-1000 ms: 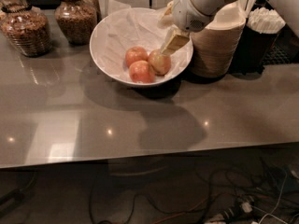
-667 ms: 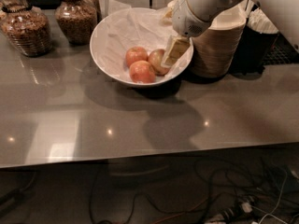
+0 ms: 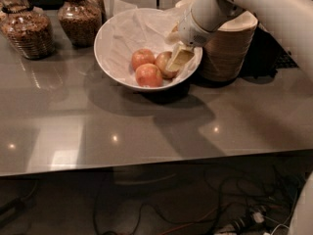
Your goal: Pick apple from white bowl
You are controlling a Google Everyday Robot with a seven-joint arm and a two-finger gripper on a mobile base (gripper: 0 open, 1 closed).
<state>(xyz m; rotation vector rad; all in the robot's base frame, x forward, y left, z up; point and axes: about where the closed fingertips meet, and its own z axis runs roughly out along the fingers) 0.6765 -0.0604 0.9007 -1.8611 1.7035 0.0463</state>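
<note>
The large, shallow white bowl (image 3: 106,38) stands near the table's (image 3: 146,131) far edge. In it the dull yellow-green apple (image 3: 163,65) lies beside two orange-red apples (image 3: 142,58). The hand (image 3: 179,58) sits against the yellow-green apple; it is part open, not gripping it yet. This looks like the grasp step: next, close the hand on it and lift straight up.

Grey table (image 3: 146,131) bearing jars (image 3: 29,31) far left, white bowl (image 3: 105,58) centre, stacked bowls (image 3: 227,53) right; gripper (image 3: 178,58) in white bowl

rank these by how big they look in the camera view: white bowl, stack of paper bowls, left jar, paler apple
1. white bowl
2. stack of paper bowls, partly behind the arm
3. left jar, cropped, so unsure versus the stack
4. paler apple; the gripper, in the bowl's right side, partly covers it
</note>
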